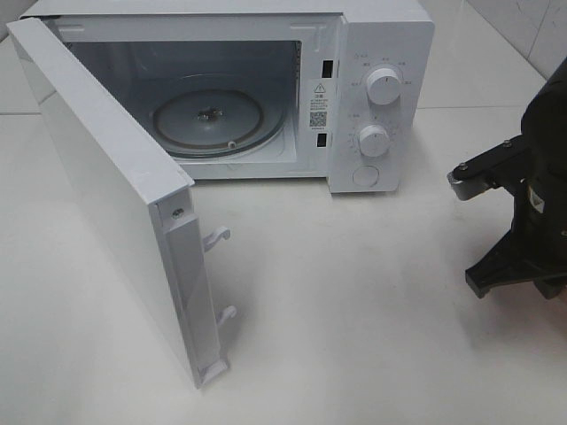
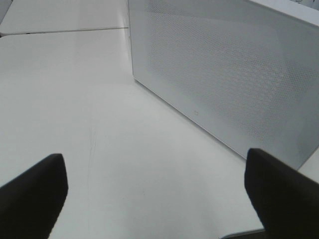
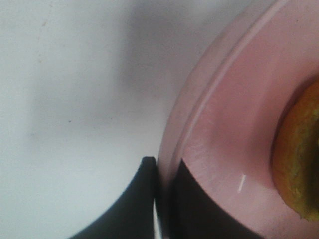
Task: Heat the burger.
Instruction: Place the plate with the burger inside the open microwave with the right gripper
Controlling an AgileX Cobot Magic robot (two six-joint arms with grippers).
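White counter (image 1: 354, 310), tiled wall (image 1: 523, 35) behind. On it: microwave (image 1: 381, 88), door (image 1: 106, 195) swung wide, glass turntable (image 1: 208, 119) bare. R end effector (image 3: 162, 172) pinching rim of pink plate (image 3: 224, 124); burger (image 3: 299, 159) sits on plate, not yet in microwave. L end effector (image 2: 154, 174) spread, empty, by microwave's mesh panel (image 2: 224, 74). Risk: thin rim pinch → plate tips, burger slides off en route; plate edge could clip microwave's cavity frame. Only R wrist cam shows plate + burger; high cam gives just R arm (image 1: 523, 204), right of microwave.
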